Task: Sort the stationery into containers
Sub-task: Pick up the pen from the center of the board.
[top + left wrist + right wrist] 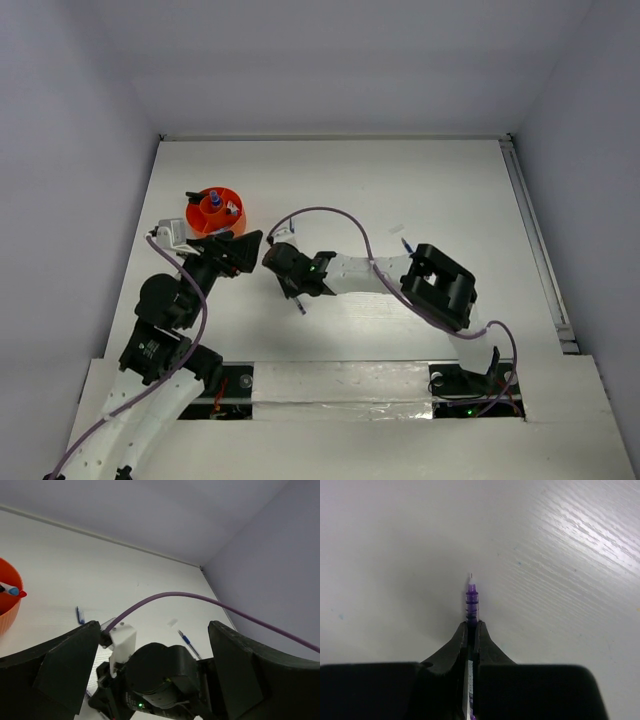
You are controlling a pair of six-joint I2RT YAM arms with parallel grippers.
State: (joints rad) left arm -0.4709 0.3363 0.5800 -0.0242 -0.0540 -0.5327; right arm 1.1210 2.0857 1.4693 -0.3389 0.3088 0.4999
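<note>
White counter [400, 190], right tool [471, 626] pinched tight on a thin purple pen [471, 600].
Pen pokes straight out past the tips; the orange cup [200, 226] sits left and a bit farther, beside the wide, empty left tool [238, 248].

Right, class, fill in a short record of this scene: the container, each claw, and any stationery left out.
Container: orange cup, on the left part of the table, with a few items in it
Left claw: open, holding nothing, next to the cup
Right claw: shut on a purple pen, tip pointing away from the claw, mid-table
Left out: blue pen lying on the table, right of centre
</note>
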